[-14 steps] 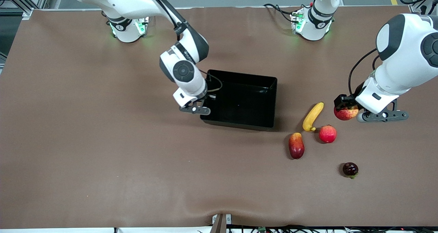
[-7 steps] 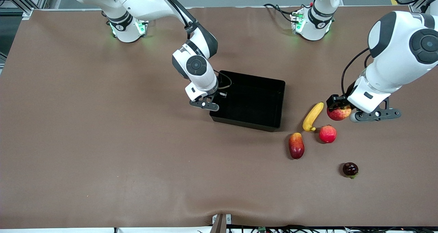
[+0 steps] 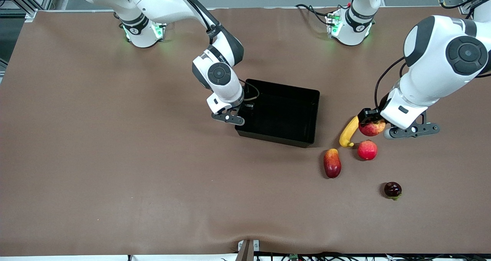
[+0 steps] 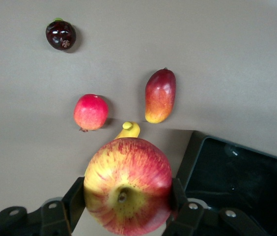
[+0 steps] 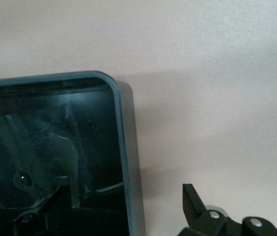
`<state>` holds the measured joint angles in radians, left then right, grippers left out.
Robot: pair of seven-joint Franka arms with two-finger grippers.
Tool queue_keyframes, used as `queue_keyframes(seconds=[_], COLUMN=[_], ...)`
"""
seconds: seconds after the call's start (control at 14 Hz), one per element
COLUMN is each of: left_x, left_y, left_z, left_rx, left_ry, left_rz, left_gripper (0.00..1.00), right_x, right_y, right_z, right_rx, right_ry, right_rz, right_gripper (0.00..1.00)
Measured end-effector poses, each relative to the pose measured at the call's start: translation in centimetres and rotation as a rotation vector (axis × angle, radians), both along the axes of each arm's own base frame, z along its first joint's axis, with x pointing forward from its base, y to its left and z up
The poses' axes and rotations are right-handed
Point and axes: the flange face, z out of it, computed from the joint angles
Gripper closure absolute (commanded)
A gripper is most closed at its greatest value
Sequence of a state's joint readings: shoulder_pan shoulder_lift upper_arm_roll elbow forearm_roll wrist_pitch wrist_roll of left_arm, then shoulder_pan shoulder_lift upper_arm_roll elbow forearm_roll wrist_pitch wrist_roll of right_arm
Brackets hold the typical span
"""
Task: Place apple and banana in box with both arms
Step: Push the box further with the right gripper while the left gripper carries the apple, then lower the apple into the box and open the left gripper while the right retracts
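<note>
My left gripper (image 3: 372, 125) is shut on the apple (image 3: 373, 128), red with yellow streaks, and holds it in the air over the banana's farther end. In the left wrist view the apple (image 4: 127, 184) sits between the left gripper's (image 4: 127, 199) two black fingers. The yellow banana (image 3: 348, 132) lies on the table beside the black box (image 3: 276, 137); only its tip (image 4: 129, 130) shows past the apple. My right gripper (image 3: 241, 113) is open at the box's corner toward the right arm's end, one finger inside the wall (image 5: 128, 162) and one outside, as the right wrist view (image 5: 111, 211) shows.
A plain pink-red round fruit (image 3: 367, 150) and a red-orange mango-like fruit (image 3: 332, 163) lie nearer the camera than the banana. A dark purple fruit (image 3: 392, 189) lies nearer still. All three show in the left wrist view (image 4: 91, 112) (image 4: 160, 95) (image 4: 61, 35), with the box (image 4: 241, 182).
The box slid toward the left arm's end with my right gripper at its corner, then stopped. My left gripper has carried the apple toward the box, now over the banana's end.
</note>
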<state>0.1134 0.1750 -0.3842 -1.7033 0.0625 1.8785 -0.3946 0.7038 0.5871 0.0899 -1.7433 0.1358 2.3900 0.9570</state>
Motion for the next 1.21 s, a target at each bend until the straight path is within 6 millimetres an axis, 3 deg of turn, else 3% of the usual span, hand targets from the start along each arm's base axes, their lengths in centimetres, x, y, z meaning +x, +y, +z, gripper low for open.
queue_keyframes(seconds=[0.21,0.36,0.64,0.86,1.0,1.21], left_x=[0.1,0.2,0.5,0.1,-0.5,-0.8], left_y=[-1.5,-2.5,-4.5,-7.9,-10.8,-14.3], left_z=[-0.2,-0.2,0.3,-0.2,-1.0,-2.0], left_rx=[-0.007,-0.012,-0.025,-0.035,-0.038,-0.049], left_ry=[0.001,0.000,-0.005,0.008,0.024,0.041], left_rz=[0.018,0.034,0.073,0.121,0.158,0.212], left_gripper=[1.00,1.00,1.00,1.00,1.00,1.00], right_x=[1.7,4.0,9.0,12.0,12.9,12.2], right_y=[-1.3,-4.6,-14.9,-23.9,-30.1,-37.7], right_z=[2.9,6.2,13.9,17.7,20.2,24.8], right_rx=[0.004,-0.007,-0.010,-0.004,-0.003,0.001], right_ry=[-0.015,-0.008,-0.019,-0.047,-0.055,-0.066], right_rz=[-0.016,0.010,0.066,0.152,0.215,0.317], right_gripper=[0.00,0.00,0.00,0.00,0.00,0.00])
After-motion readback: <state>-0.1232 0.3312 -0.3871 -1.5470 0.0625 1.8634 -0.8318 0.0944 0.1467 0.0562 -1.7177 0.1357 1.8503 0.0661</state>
